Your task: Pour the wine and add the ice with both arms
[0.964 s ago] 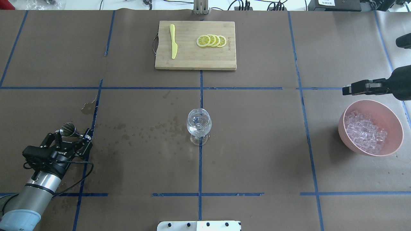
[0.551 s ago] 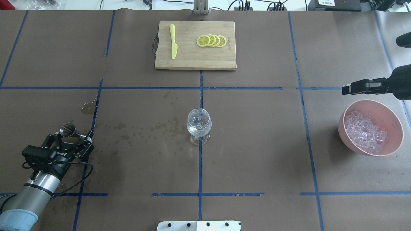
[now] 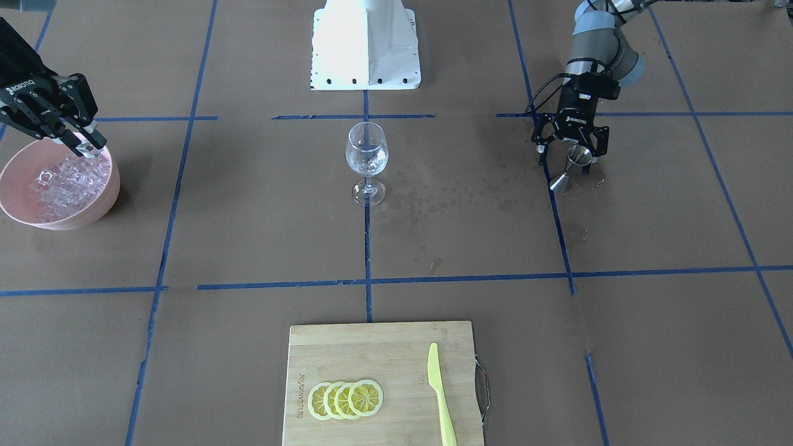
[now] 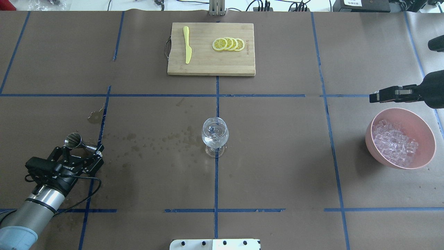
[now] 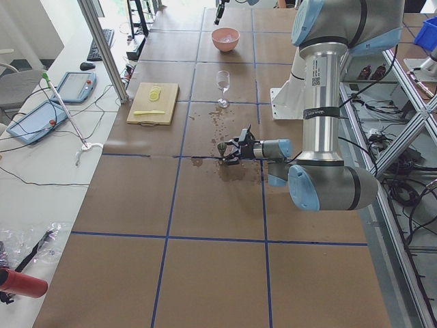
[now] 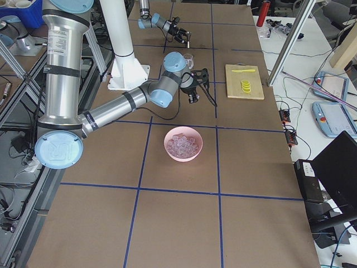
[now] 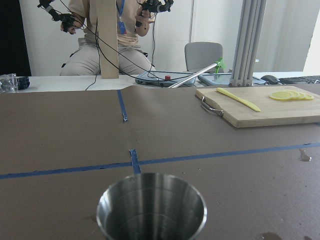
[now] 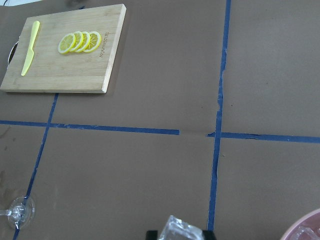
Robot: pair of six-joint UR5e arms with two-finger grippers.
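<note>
A clear wine glass (image 4: 215, 135) stands at the table's middle, also in the front view (image 3: 367, 158); any wine in it is barely visible. A steel jigger (image 4: 73, 140) stands upright at the left. My left gripper (image 4: 79, 154) is open, its fingers spread on either side of the jigger's upper cup; its wrist view shows the jigger's cup (image 7: 151, 210) close up. My right gripper (image 4: 373, 97) is shut on one ice cube (image 8: 182, 231), above the far rim of the pink bowl (image 4: 369, 137). The bowl holds many ice cubes (image 4: 395, 144).
A wooden cutting board (image 4: 208, 66) with lemon slices (image 4: 229, 44) and a yellow knife (image 4: 187, 45) lies at the far middle. Dark wet stains (image 4: 152, 140) spot the brown paper between jigger and glass. The white base block (image 3: 365, 43) is at the near edge.
My left gripper has drawn back a little toward the robot while the jigger stays standing. The right gripper with its cube has barely moved.
</note>
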